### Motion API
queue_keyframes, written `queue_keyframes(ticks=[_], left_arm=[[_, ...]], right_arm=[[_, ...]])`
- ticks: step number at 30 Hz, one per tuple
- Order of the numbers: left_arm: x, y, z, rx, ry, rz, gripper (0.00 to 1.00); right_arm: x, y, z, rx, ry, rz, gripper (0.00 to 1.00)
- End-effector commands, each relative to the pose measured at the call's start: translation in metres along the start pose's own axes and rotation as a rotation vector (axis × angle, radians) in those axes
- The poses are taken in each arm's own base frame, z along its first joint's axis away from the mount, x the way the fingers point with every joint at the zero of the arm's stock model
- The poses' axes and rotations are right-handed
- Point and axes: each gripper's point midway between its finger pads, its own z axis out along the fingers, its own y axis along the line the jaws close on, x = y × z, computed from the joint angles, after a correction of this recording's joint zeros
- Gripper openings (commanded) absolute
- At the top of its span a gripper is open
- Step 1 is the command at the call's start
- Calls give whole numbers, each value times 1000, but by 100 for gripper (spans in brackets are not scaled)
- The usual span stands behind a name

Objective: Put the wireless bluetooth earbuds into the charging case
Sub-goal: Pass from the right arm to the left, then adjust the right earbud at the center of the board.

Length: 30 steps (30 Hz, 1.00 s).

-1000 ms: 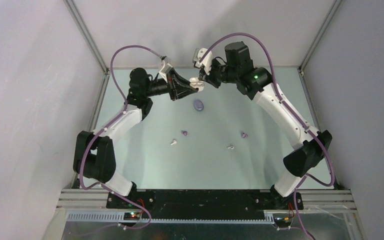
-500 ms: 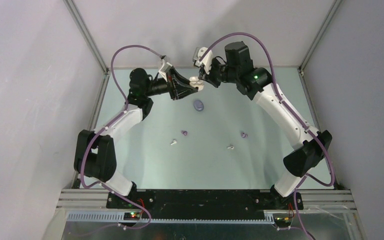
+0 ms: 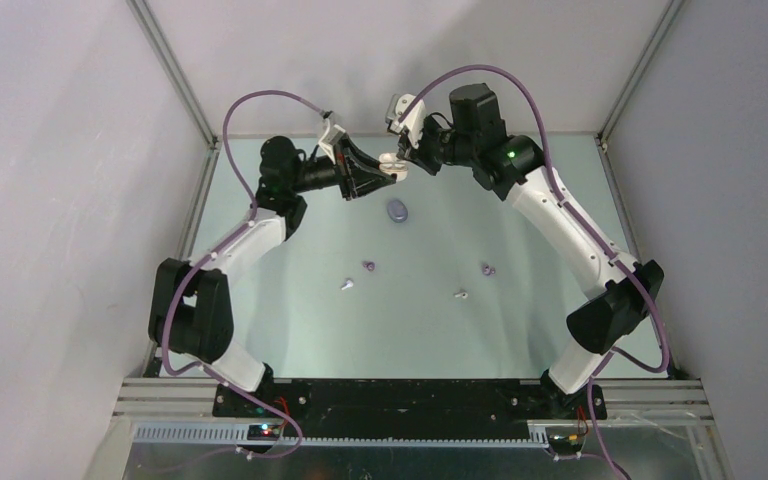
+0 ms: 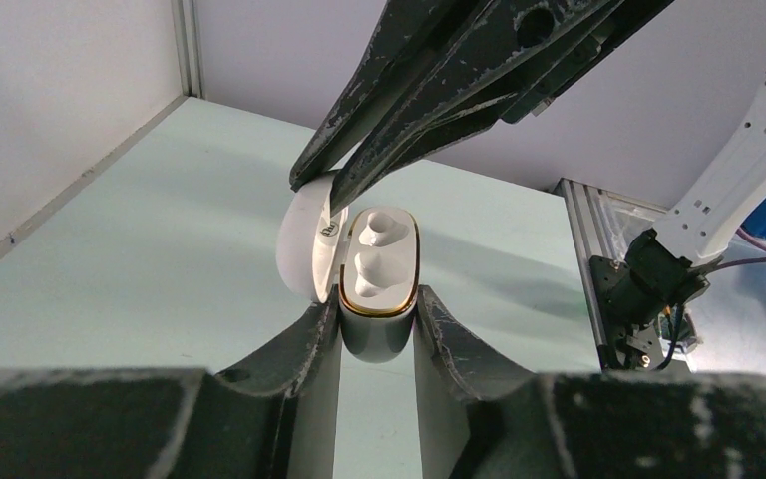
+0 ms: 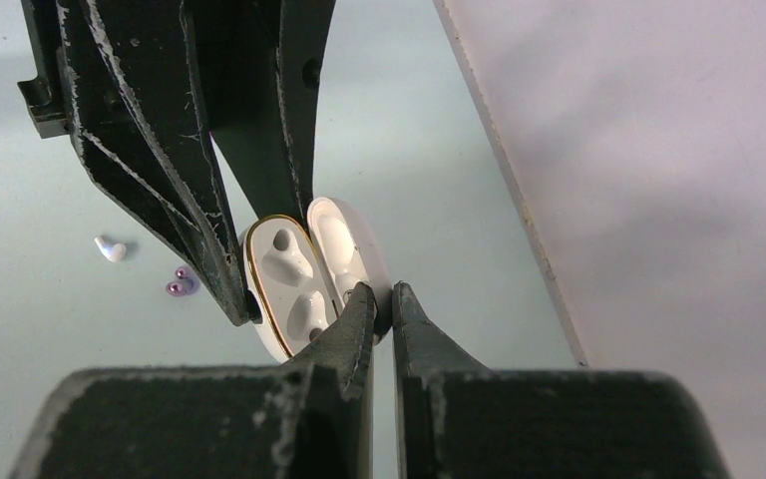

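My left gripper (image 3: 387, 172) (image 4: 379, 317) is shut on the body of the white charging case (image 4: 381, 269) and holds it in the air at the back of the table. My right gripper (image 3: 400, 163) (image 5: 381, 296) is shut on its hinged lid (image 5: 354, 239), which stands open. The case's two sockets (image 5: 294, 279) are empty. Two white earbuds (image 3: 346, 285) (image 3: 462, 294) and two purple earbuds (image 3: 368, 265) (image 3: 487, 269) lie on the table nearer the arm bases. One white earbud (image 5: 111, 248) and one purple earbud (image 5: 180, 283) also show in the right wrist view.
A closed purple case (image 3: 396, 210) lies on the table just below the two grippers. Metal frame posts (image 3: 175, 85) and walls enclose the table on the left, back and right.
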Motion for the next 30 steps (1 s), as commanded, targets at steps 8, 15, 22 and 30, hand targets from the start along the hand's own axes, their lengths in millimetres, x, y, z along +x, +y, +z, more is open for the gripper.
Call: queue_keyframes(ticks=[8, 15, 22, 30], left_arm=[[-8, 1, -2, 15, -29, 56, 0], [-10, -4, -11, 27, -26, 60, 0], [-11, -7, -25, -21, -36, 40, 0], [-9, -11, -42, -137, -68, -34, 0]], right_arm=[[-42, -2, -46, 52, -79, -22, 48], [-32, 20, -86, -16, -59, 121, 56], [81, 54, -93, -100, 113, 447, 44], [204, 119, -92, -47, 453, 935, 31]])
